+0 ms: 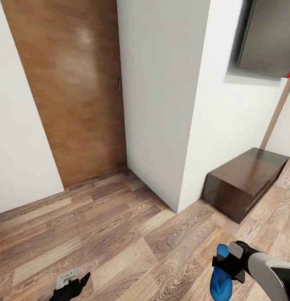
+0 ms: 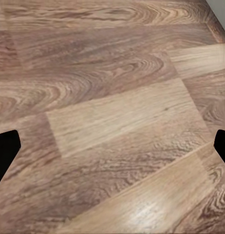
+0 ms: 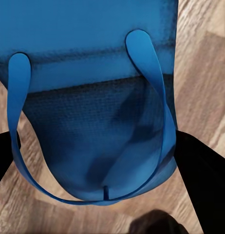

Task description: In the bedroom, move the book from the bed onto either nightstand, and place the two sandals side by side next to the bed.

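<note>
Claw (image 1: 228,264) grips rubbery blue sandal (image 1: 220,278).

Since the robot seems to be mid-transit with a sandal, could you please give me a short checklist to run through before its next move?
1. Sandal held by the right gripper: ok; in the right wrist view the dark fingers flank the blue sole.
2. Left gripper free for the next pick: ok; its fingertips stand apart over bare wooden floor.
3. Bed in sight for placing: not ok; ahead are a wooden door and a white wall corner.
4. Second sandal located: cannot tell.
5. Path: the low dark cabinet sits ahead to the right; keep clear of it.
</note>
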### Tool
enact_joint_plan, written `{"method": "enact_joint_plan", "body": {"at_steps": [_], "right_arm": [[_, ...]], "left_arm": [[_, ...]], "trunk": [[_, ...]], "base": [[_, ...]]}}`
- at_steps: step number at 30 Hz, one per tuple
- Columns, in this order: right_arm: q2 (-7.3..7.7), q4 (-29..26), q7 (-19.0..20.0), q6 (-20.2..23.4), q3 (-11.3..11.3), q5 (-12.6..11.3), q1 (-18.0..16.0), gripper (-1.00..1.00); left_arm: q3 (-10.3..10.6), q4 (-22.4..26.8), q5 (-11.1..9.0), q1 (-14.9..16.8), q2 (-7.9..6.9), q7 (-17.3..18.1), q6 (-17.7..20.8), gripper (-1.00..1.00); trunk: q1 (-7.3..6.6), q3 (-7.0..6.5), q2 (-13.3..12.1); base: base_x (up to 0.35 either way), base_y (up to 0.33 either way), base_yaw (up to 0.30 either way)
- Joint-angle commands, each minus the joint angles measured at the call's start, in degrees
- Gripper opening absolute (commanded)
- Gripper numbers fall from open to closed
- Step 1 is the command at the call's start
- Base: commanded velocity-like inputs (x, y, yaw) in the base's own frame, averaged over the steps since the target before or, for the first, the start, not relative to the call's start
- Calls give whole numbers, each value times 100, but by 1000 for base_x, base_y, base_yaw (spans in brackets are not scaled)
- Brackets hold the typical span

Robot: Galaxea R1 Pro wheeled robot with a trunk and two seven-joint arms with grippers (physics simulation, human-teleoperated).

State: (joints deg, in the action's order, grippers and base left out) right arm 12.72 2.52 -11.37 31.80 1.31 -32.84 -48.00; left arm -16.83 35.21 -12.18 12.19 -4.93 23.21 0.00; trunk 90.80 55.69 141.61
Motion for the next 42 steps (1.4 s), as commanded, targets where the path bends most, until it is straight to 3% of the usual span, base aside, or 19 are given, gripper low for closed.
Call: {"method": "enact_joint_plan", "body": {"at_steps": [1, 42], "right_arm": [[1, 5, -38, 2, 10, -40, -7, -100], [2, 6, -41, 2, 13, -47, -7, -100]], "left_arm": [[-13, -6, -31, 3, 0, 34, 0, 100], [-13, -6, -30, 5, 0, 34, -1, 100]], "trunk": [[0, 6, 2], [0, 6, 2]], "base": [[113, 79, -178], [101, 79, -193]]}}
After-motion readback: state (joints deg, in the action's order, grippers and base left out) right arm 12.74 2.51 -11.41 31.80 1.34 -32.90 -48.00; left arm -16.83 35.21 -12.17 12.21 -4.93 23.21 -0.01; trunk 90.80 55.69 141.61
